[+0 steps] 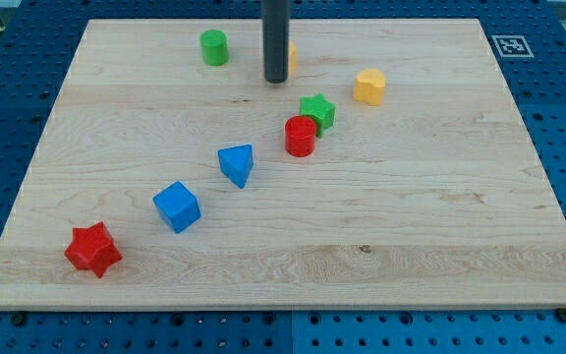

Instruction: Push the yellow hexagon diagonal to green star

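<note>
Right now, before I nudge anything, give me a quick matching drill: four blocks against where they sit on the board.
Blocks:
1. green cylinder
2. red star
3. yellow hexagon
4. red cylinder

Places:
A. touching the green star on its lower left
B. view's top, left of my tip
C. upper left of the green star, apart from it
D. view's bottom left corner area

Pairs: 1-B, 2-D, 3-C, 4-A
</note>
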Controlling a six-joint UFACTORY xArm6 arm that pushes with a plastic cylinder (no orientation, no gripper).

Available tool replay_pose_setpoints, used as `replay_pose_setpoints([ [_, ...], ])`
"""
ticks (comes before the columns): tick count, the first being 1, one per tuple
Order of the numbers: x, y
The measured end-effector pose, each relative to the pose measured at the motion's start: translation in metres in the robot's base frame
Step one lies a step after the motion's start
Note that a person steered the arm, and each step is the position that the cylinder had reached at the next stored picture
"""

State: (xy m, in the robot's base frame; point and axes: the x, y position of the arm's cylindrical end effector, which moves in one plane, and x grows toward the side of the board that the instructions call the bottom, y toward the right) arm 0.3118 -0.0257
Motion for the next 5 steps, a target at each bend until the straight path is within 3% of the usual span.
replay_pose_setpoints([
  [4,-0.016,-0.008],
  [5,0.004,0.002],
])
